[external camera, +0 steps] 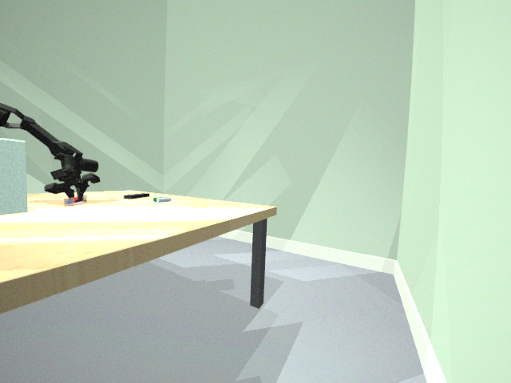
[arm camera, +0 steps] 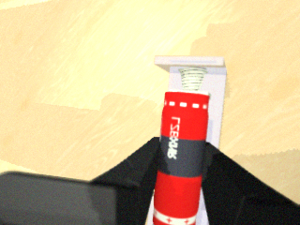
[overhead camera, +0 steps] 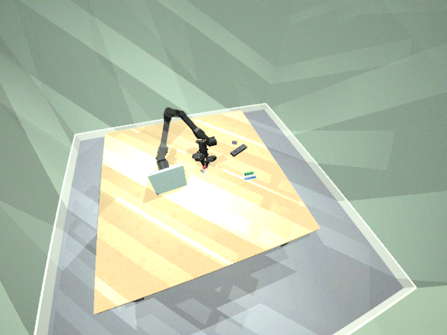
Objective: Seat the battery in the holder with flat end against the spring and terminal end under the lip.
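A red battery [arm camera: 183, 157] [overhead camera: 204, 167] with a dark band lies along the pale holder [arm camera: 217, 94] [external camera: 68, 203]. My gripper [arm camera: 180, 146] [external camera: 76, 199] is shut on the battery's middle. In the wrist view the coil spring [arm camera: 192, 80] stands at the holder's far end wall. The battery's near-spring end is at the spring's tip, and the battery is turned slightly against the holder's long axis. The battery's other end and the lip are out of the wrist view. Whether the battery rests on the holder's floor cannot be told.
A black remote-like bar [overhead camera: 238, 149] [external camera: 136, 195] and a small grey piece [overhead camera: 234, 142] lie on the table. Green [overhead camera: 248, 173] and white-and-blue [overhead camera: 249, 176] cylinders lie right of the gripper. A pale upright panel [overhead camera: 167, 179] [external camera: 12, 177] stands near the arm's base.
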